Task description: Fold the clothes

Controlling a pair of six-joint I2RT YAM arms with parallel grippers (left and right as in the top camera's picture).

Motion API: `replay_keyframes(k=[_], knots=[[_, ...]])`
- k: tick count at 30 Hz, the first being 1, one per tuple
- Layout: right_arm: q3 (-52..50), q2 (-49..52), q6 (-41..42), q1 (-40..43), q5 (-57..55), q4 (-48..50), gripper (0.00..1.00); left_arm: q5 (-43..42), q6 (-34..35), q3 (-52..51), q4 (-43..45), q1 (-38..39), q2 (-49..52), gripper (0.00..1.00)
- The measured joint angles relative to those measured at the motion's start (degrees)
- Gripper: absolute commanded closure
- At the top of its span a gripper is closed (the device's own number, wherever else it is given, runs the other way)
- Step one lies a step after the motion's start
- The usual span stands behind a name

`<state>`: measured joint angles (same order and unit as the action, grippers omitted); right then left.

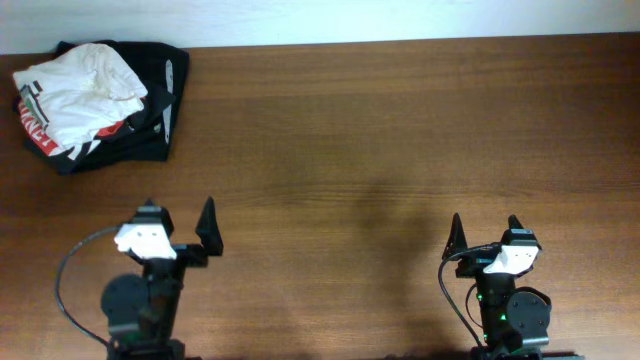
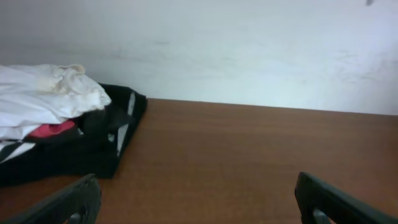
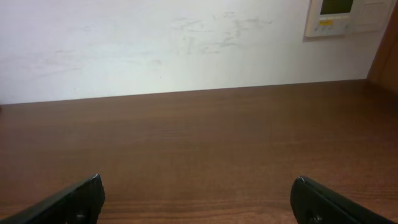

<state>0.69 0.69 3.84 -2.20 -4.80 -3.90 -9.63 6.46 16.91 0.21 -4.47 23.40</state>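
Left pincer (image 1: 180, 214): jaws spread wide, as far apart as they appear able to go. In the left wrist view the two dark fingertips (image 2: 65, 204) sit at opposite lower corners with bare wood between them. Nothing is held and nothing touched. The arm sits at the near edge of the brown wooden table (image 1: 350, 130), on the left side.

Right pincer (image 1: 486, 230): jaws likewise spread wide. The right wrist view shows its dark fingertips (image 3: 71, 200) far apart over bare tabletop, gripping nothing and touching nothing. This arm sits at the near edge on the right, well apart from the left arm.

Task item: the plain white, soft, crumpled short-sleeved cotton T-shirt (image 1: 80, 88) lies bunched in the far left corner of the table, on top of a small heap. Under it is a red garment with white lettering (image 1: 32, 128), showing at the heap's left edge. Beneath both is a black garment with a grey stripe (image 1: 152, 110), which sticks out to the right and toward the near side. The shirt is unfolded, in a loose mound.

From the left wrist camera the heap shows at the left: the white shirt (image 2: 43, 96) on top, a sliver of red (image 2: 51, 129) below it, and black cloth (image 2: 93, 144) resting on the wood. The heap is well apart from both pincers; the left one is the nearer.

Background: a pale wall (image 3: 186, 43) behind the far table edge, with a cream rectangular wall panel (image 3: 345, 15) at the upper right of the right wrist view.
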Motion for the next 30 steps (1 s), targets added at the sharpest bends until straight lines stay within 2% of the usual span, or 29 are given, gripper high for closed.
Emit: replay_keyframes(k=[9,15,22,30], knots=[[0.0,-0.07,0.0,0.0,-0.02,0.02,0.01,1.66,0.04,-14.93,11.87,3.82,-13.94,0.01],[0.0,-0.04,-0.02,0.0,0.0,0.0,0.01,2.78,0.04,-16.06,6.54,4.04,-21.59,0.01],[0.0,-0.07,-0.02,0.0,0.0,0.0,0.02,3.04,0.04,-16.17,-4.07,5.44,-22.56,0.01],[0.0,-0.07,0.0,0.0,-0.02,0.02,0.01,3.04,0.04,-16.17,-4.07,7.15,-22.6,0.01]])
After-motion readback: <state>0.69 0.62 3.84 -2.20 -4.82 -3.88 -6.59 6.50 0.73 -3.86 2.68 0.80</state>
